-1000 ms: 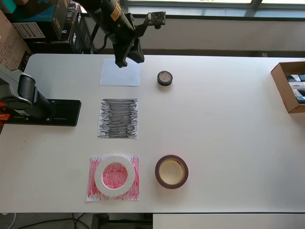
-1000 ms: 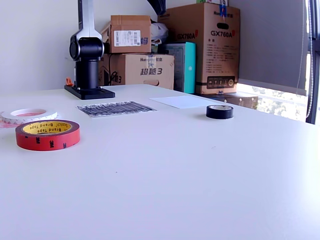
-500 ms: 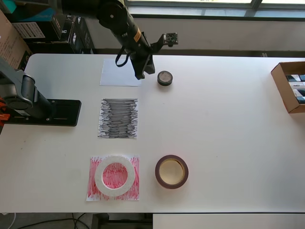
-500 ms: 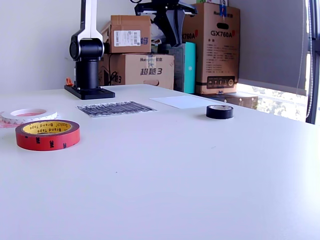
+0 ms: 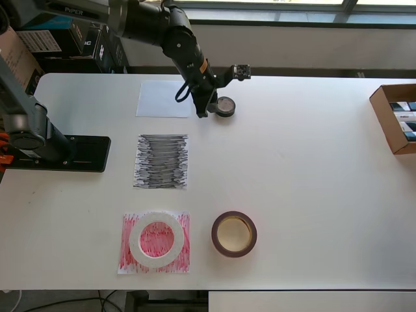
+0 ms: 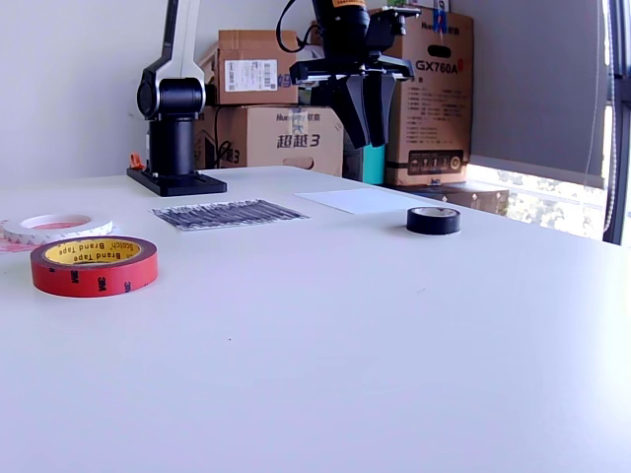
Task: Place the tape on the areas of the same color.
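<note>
A small black roll (image 5: 225,106) stands on the table right of the plain white patch (image 5: 164,99). My gripper (image 5: 206,109) hangs just left of the roll, off the table, its jaws a little apart and empty. In the exterior view the gripper (image 6: 365,141) points down, well above and left of the black roll (image 6: 434,220). A wide white ring (image 5: 156,239) lies on the scribbled red patch (image 5: 184,257). A maroon-brown ring with a tan core (image 5: 234,234) lies on bare table right of it. The scribbled black patch (image 5: 161,161) has nothing on it.
The arm's black base (image 5: 58,151) sits at the overhead view's left edge. An open cardboard box (image 5: 393,117) stands at the right edge. Stacked cartons (image 6: 281,99) line the far side behind the table.
The arm has swung from over the white patch to the right and down. The gripper now hangs beside the black roll. The rolls have not moved.
</note>
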`<state>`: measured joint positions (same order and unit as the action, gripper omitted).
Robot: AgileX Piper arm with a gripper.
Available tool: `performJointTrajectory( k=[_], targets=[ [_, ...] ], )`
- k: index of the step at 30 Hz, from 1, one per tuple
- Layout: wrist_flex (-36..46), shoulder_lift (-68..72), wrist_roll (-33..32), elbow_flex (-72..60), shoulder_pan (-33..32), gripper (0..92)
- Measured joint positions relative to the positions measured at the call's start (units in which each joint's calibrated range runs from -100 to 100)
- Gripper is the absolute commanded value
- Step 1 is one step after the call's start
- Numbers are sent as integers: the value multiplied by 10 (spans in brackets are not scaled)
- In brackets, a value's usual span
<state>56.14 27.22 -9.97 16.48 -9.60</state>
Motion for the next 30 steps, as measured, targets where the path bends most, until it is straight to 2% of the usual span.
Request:
performJointTrajectory(
  k=[9,24,30],
  targets=[
    [-9,47,-47,-9,-17,472],
    [-22,118,-126,-90,-26,475],
    [-22,140,-134,-93,-26,477]
  ],
)
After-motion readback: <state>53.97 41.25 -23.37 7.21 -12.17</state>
